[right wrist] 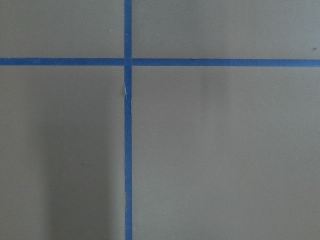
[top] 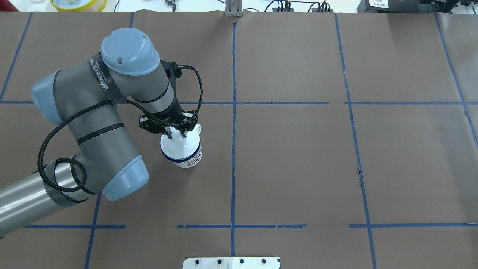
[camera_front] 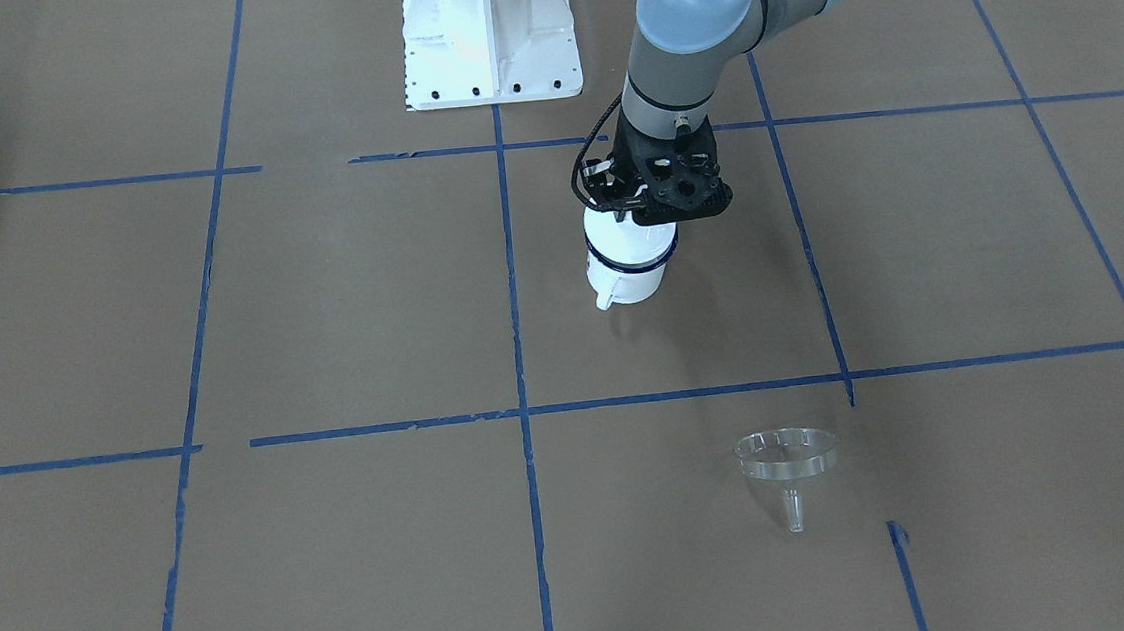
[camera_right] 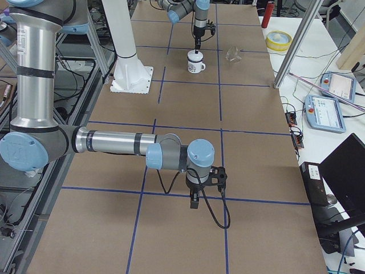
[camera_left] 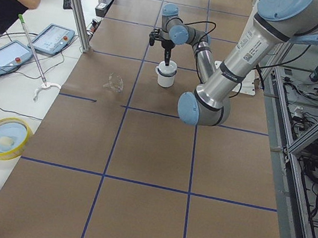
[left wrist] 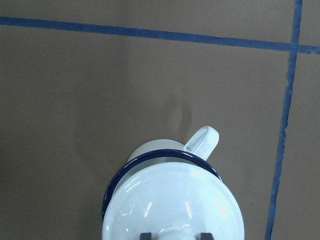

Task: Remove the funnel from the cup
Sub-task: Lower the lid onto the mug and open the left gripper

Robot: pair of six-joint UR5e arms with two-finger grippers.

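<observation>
1. The small clear cone-shaped funnel (camera_front: 786, 458) is already out, lying on the brown paper-covered counter (camera_front: 320, 304), well apart from the white enamel cup (camera_front: 630, 265) with its dark blue rim.
2. The left tool (top: 177, 133) is clamped on the knob of the white domed lid (left wrist: 175, 205) on the cup. The right tool is open and empty.
3. Risk: a tight lid could drag the cup up and tip it.
4. The funnel's long axis runs away from the robot, spout outward.

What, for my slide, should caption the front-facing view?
Left gripper holds the white lid on the enamel mug; clear funnel lies apart on the brown table.

The left pincer (top: 178, 133) points straight down, closed on a lid knob (left wrist: 172, 233). The right pincer (camera_right: 194, 203) hangs low, also pointing down; it is fully open.
</observation>
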